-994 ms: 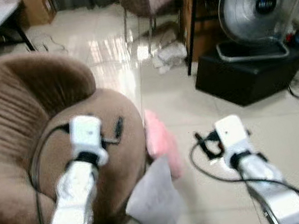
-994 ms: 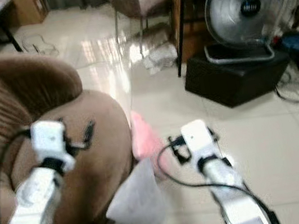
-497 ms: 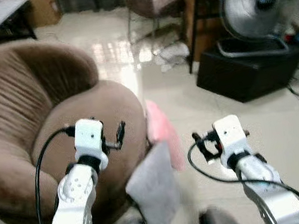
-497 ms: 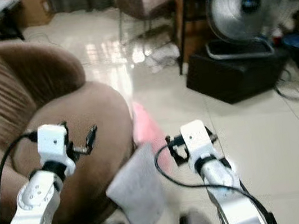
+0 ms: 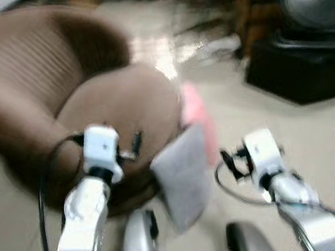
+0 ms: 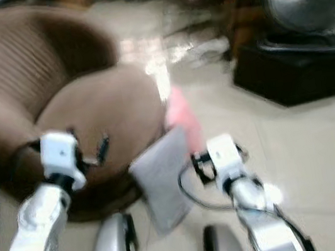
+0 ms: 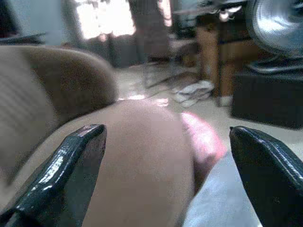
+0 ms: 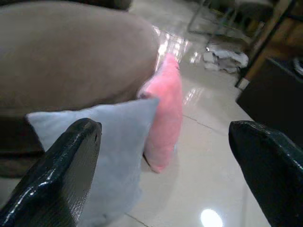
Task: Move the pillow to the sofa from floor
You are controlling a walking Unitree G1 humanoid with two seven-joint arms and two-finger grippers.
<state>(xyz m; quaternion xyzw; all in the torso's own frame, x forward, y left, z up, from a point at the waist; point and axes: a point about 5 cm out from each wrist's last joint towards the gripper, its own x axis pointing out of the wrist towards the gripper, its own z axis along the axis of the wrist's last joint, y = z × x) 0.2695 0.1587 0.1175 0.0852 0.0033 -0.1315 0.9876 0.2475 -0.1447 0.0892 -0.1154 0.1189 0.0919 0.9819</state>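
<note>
The grey pillow (image 8: 102, 142) leans on the brown sofa (image 5: 120, 107); both the left gripper (image 7: 165, 165) and right gripper (image 8: 161, 161) are held wide apart; the pillow's top edge should be pinched gently.

Both silver arms are raised forward and bent at the elbow. The left gripper (image 5: 134, 146) is held out ahead of its white wrist block, its jaws spread wide, as seen from the left wrist view. The right gripper (image 5: 229, 160) is carried a little lower, its jaws likewise parted wide. Nothing is clasped by either. Head views are blurred.
</note>
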